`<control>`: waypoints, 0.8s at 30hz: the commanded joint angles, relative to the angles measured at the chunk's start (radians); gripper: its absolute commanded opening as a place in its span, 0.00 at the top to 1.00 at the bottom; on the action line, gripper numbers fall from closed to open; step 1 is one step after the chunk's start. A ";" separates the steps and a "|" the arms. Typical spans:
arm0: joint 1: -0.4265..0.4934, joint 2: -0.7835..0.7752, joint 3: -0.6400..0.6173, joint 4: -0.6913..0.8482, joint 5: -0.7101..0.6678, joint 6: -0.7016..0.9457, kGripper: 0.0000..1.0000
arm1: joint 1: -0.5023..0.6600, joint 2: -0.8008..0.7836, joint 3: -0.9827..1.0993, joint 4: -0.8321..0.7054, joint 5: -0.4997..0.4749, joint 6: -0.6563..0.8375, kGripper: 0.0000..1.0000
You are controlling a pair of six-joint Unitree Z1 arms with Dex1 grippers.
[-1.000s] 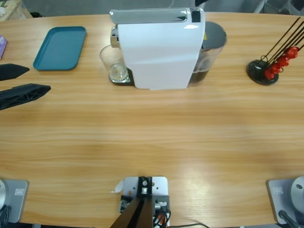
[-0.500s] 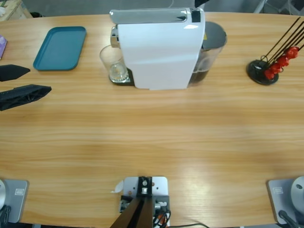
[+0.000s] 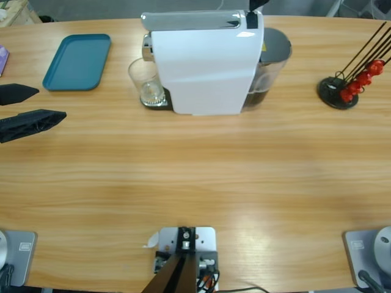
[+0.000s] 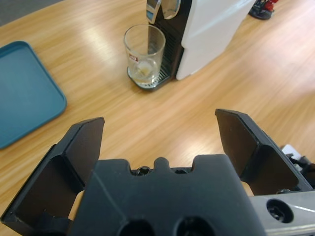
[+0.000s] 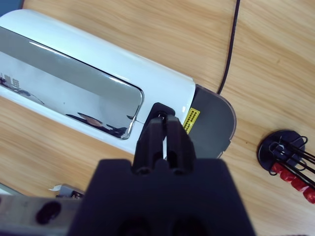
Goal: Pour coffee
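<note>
Left gripper (image 4: 160, 142): jaws spread wide, holding nothing, aimed at the glass.
Glass (image 4: 144, 55): 1 clear tumbler on the drip tray under the spout of the white machine (image 3: 204, 64); coffee (image 4: 144, 71) a thin pale-brown trace at its bottom. Judged light, rigid, smooth, breakable, spillable; grip mid-wall, upright.
Right gripper (image 5: 165, 129): jaws pressed together, empty, tips at the machine's top.
Teal tray (image 3: 77, 61): left of the machine.
</note>
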 commanded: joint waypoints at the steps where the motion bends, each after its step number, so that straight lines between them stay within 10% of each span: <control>1: -0.009 0.024 0.043 -0.011 -0.012 0.003 0.01 | 0.000 0.056 0.035 0.022 0.027 -0.012 1.00; 15: -0.009 0.020 0.045 -0.013 -0.011 0.003 0.02 | 0.002 0.021 -0.013 0.023 -0.063 -0.012 1.00; 16: -0.009 0.019 0.045 -0.013 -0.011 0.003 0.02 | 0.008 0.008 -0.061 0.025 -0.096 -0.012 0.86; 17: -0.009 0.019 0.045 -0.013 -0.011 0.003 0.02 | 0.013 -0.006 -0.108 0.029 -0.123 -0.014 0.33; 18: -0.009 0.020 0.045 -0.012 -0.011 0.003 0.02 | 0.014 -0.024 -0.142 0.032 -0.139 -0.020 0.19; 24: -0.009 0.027 0.042 -0.013 -0.011 0.002 0.02 | 0.025 -0.179 -0.161 0.034 -0.155 -0.031 0.00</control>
